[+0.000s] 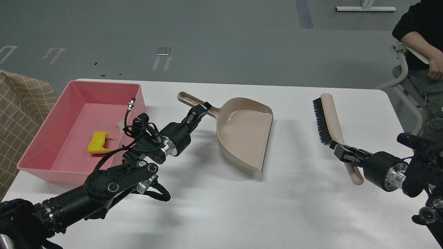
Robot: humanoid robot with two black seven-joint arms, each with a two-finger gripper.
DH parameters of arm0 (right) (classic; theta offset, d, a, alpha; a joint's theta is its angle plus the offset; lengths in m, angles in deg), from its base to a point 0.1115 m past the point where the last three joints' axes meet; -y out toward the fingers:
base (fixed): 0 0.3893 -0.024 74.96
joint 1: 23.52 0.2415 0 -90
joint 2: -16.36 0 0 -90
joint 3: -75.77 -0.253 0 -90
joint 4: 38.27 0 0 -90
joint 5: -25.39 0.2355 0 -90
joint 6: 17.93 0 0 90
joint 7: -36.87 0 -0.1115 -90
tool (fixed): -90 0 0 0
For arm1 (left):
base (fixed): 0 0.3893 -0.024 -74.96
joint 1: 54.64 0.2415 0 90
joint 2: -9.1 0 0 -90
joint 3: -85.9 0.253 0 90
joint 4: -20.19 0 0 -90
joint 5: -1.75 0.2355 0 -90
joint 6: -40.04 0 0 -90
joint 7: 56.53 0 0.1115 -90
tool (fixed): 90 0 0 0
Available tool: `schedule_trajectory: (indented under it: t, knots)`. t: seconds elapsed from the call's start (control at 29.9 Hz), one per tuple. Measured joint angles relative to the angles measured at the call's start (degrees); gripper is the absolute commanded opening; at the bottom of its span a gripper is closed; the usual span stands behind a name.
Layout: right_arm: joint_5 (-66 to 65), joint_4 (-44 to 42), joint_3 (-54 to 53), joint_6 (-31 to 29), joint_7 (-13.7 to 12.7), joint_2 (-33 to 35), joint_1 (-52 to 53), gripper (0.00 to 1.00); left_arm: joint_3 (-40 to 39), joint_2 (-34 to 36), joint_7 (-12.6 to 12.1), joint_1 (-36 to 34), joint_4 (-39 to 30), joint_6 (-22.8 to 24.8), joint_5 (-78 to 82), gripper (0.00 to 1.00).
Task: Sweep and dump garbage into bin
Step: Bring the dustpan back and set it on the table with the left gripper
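Seemingly done: garbage (98,142) lay in the bin (41,129) at the table's (221,207) left edge; left gripper (199,112) clasped the dustpan (242,131), right gripper (342,152) the brush (327,119); neither yet set down.

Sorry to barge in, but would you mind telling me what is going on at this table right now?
A humanoid robot is finishing a sweeping job. Its left pincer grips the handle of the beige dustpan, whose scoop looks empty. Its right pincer holds the brush by its handle. The yellow chunk already lies in the pink bin; something pale shows beside it, partly hidden by the arm. A person sits at the far right.
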Motion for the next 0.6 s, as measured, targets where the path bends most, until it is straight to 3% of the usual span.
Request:
schedule_trajectory:
  t: [0.6]
  knots:
    - [-0.25, -0.54, 0.43, 0.00, -0.10, -0.02, -0.75, 0.19, 0.00, -3.08, -0.17, 0.76, 0.04, -0.88, 0.03, 0.03]
